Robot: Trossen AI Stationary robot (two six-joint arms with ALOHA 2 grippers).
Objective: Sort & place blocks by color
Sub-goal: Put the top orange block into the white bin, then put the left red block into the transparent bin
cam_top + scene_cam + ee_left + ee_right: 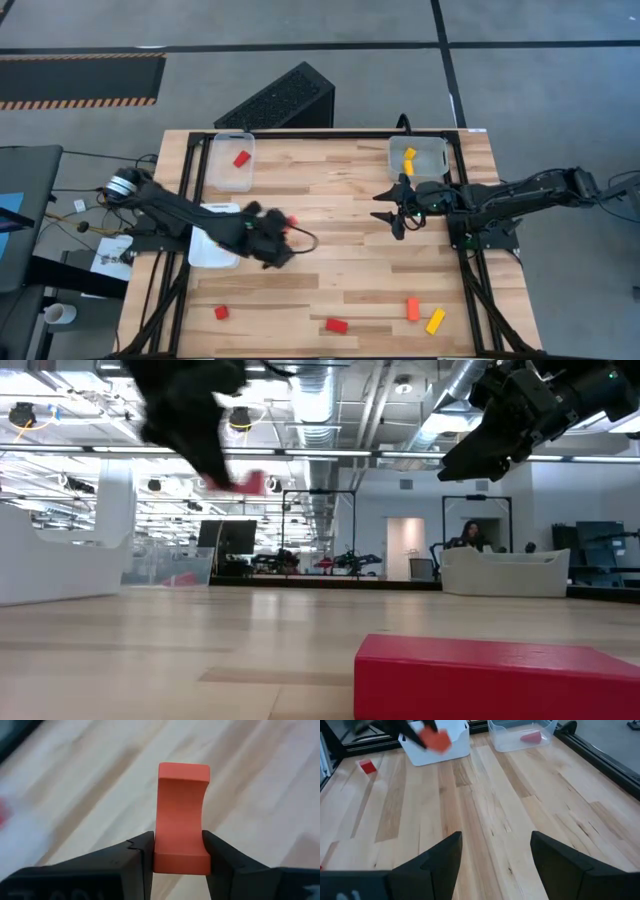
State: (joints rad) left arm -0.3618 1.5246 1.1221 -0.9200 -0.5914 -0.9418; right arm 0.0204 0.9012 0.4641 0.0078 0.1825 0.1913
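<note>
My left gripper (284,226) hangs over the table's left middle, shut on a red-orange block (182,810) that has one hollowed side. In the low view this block (252,483) shows high above the tabletop. My right gripper (396,209) waits open at the right middle, with nothing between its fingers (445,855). On the table near the front edge lie two red blocks (221,312) (336,325), an orange block (413,309) and a yellow block (435,321). One red block (241,158) lies in the far-left clear tray (226,178), and yellow blocks (409,159) lie in the far-right tray (434,152). My left gripper pinches the block between its two fingers (141,855), on two opposite sides at the end nearest the wrist (162,856). The fingers slant downward, coming from the table's left. The rest of the block sticks out past the fingertips, lifted clear of the table.
A white tray (212,250) sits at the left edge, just under my left arm. Bare wood lies between the two grippers in the table's middle. A black box (282,98) stands on the floor beyond the far edge.
</note>
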